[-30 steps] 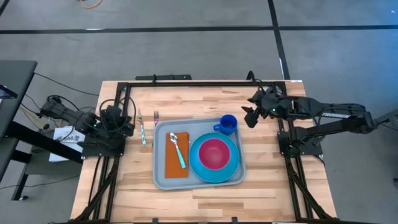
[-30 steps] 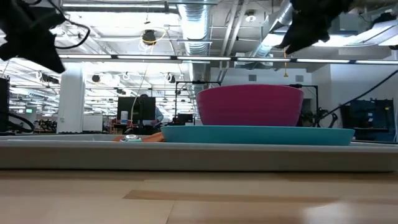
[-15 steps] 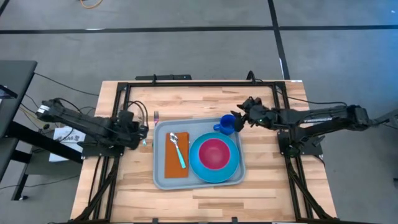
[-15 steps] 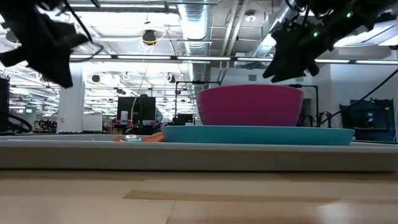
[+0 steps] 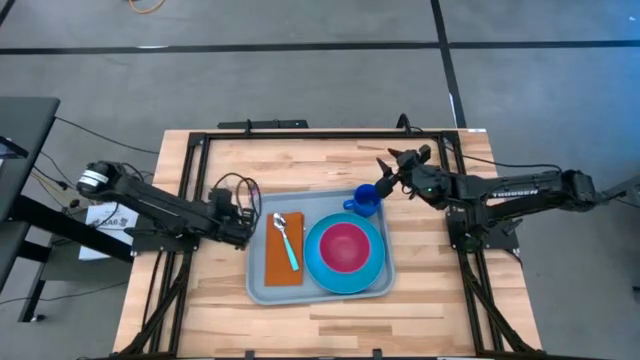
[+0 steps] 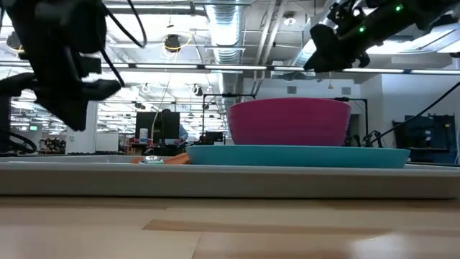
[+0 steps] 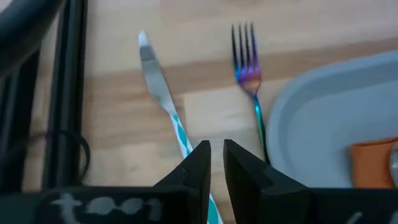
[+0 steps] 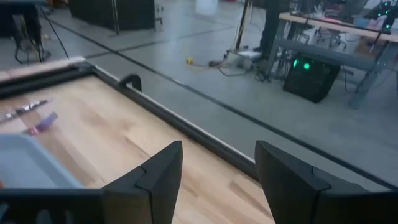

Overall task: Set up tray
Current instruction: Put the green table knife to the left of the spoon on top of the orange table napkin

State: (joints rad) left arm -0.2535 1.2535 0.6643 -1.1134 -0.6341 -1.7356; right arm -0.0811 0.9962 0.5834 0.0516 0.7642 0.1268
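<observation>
Grey-blue plastic tray is lying mid-table, long axis running 9 to 3 o'clock. Just off its 9 o'clock rim, the left gripper is hovering with fingers nearly closed between knife and fork — the nearer arm. The right gripper is hanging half open at 1 o'clock, above the blue cup — "TROSSEN" partly readable on its arm.

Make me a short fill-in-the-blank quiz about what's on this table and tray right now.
1. The round magenta bowl sits on the round bright-blue ____.
2. The teal-handled spoon lies on the orange-brown rectangular ____.
3. The iridescent metal fork and the teal-handled knife lie on the wooden table, beside the pale grey-blue plastic ____.
4. The left hand hovers over that cutlery with its fingers nearly ____.

Missing words: plate; napkin; tray; shut
</observation>
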